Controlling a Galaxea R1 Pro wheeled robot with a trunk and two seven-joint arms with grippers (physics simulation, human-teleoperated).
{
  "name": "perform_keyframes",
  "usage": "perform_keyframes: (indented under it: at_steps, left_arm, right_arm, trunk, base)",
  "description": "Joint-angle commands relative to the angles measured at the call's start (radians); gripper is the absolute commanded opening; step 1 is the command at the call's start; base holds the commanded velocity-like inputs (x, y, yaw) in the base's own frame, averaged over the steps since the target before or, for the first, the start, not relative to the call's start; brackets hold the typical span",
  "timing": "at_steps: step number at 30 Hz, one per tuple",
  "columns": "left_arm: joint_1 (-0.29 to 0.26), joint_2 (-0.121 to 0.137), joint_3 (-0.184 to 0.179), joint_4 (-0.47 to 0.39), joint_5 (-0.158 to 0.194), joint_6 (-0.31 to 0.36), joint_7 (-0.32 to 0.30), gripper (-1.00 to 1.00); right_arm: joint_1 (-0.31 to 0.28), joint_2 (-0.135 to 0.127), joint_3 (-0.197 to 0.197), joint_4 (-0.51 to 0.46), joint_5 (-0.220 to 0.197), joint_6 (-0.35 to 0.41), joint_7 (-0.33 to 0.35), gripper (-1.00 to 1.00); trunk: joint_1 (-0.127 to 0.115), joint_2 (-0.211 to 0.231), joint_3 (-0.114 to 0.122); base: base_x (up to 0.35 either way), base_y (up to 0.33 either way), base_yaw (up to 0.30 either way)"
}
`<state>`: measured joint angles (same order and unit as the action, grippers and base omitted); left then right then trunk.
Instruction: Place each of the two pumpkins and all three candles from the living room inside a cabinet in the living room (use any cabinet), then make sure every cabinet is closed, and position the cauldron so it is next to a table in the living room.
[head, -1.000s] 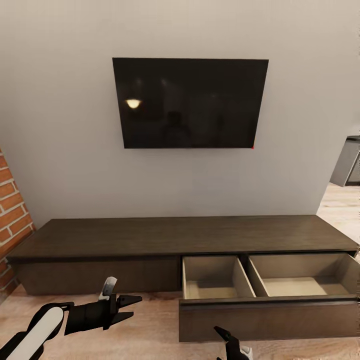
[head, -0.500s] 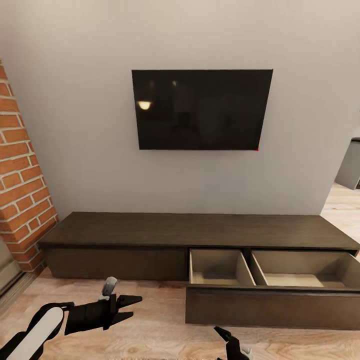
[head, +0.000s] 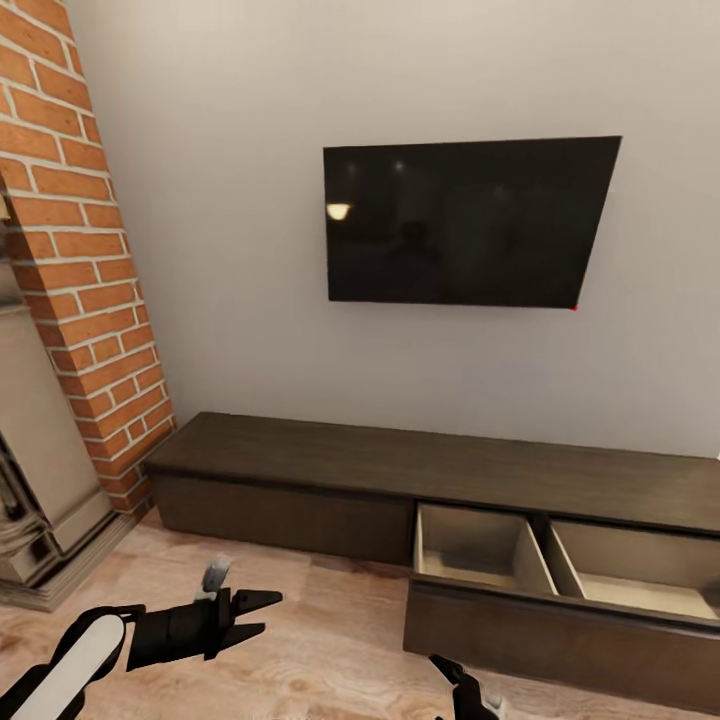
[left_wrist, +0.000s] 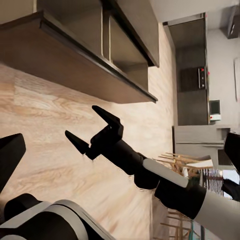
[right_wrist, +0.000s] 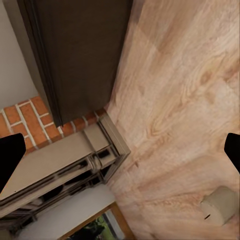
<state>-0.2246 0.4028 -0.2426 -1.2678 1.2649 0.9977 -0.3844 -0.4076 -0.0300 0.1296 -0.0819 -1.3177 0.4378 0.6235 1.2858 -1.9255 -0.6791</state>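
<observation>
The long dark-brown cabinet (head: 400, 470) stands against the wall under a black TV. Its right-hand drawer (head: 560, 625) is pulled out, and the two pale compartments inside hold nothing. My left gripper (head: 260, 613) hovers open over the wooden floor in front of the cabinet's shut left part. My right gripper (head: 450, 690) sits low near the drawer front. The left wrist view shows the right gripper (left_wrist: 85, 124) open and empty. A squat tan candle (right_wrist: 220, 205) rests on the floor in the right wrist view. The pumpkins, the cauldron and the table are out of view.
A red brick column (head: 90, 250) with a pale fireplace surround (head: 40, 470) rises left of the cabinet. Light wood floor (head: 320, 640) spreads in front. The left wrist view shows grey kitchen units (left_wrist: 192, 90) and a wooden chair (left_wrist: 180, 165) in the distance.
The whole head view has swung left and backed off. The brick column and fireplace have come into sight, and the cabinet has slid right. Both arms keep their pose.
</observation>
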Motion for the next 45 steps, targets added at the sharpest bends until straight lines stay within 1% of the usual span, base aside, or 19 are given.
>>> perform_keyframes:
  at_steps: [1,6,17,22,28,40,41,45]
  left_arm:
    - [-0.001,0.001,0.002,0.001,-0.006,0.0,-0.007,1.0]
    - [0.001,0.001,0.011,0.002,-0.007,-0.001,-0.01,1.0]
    - [0.001,0.001,0.013,0.002,-0.007,-0.001,-0.01,1.0]
    - [0.001,0.001,0.013,0.002,-0.007,-0.001,-0.01,1.0]
    - [0.001,0.001,0.013,0.002,-0.007,-0.001,-0.01,1.0]
    - [0.001,0.001,0.013,0.002,-0.007,-0.001,-0.01,1.0]
    - [0.001,0.001,0.013,0.002,-0.007,-0.001,-0.01,1.0]
    - [0.001,0.001,0.013,0.002,-0.008,-0.001,-0.01,1.0]
  right_arm:
    - [0.0,-0.001,0.008,0.0,-0.01,-0.001,0.002,1.0]
    - [0.0,-0.004,0.008,0.002,-0.009,-0.01,0.002,1.0]
    - [0.0,-0.004,0.008,0.009,-0.011,-0.017,0.001,1.0]
    - [0.0,-0.004,0.008,0.01,-0.01,-0.036,0.001,1.0]
    - [0.0,-0.002,0.009,0.01,-0.011,-0.058,0.001,1.0]
    - [0.0,0.0,0.01,0.01,-0.009,-0.063,0.001,1.0]
    - [0.0,0.001,0.013,0.01,-0.009,-0.063,0.001,1.0]
    - [0.0,0.001,0.053,0.01,-0.011,-0.063,0.001,1.0]
  trunk:
    - [0.0,0.0,-0.001]
    - [0.0,0.0,-0.001]
    - [0.0,0.0,-0.001]
    - [0.0,0.0,-0.001]
    - [0.0,0.0,-0.001]
    - [0.0,0.0,-0.001]
    - [0.0,0.0,-0.001]
    - [0.0,0.0,-0.001]
  base:
    - [0.0,0.0,0.29]
    - [-0.056,0.051,0.158]
    - [-0.182,0.217,0.053]
    - [-0.149,0.246,0.258]
    - [-0.027,0.198,0.289]
    - [-0.001,0.014,0.294]
    - [0.0,0.0,0.294]
    - [0.0,0.0,0.294]
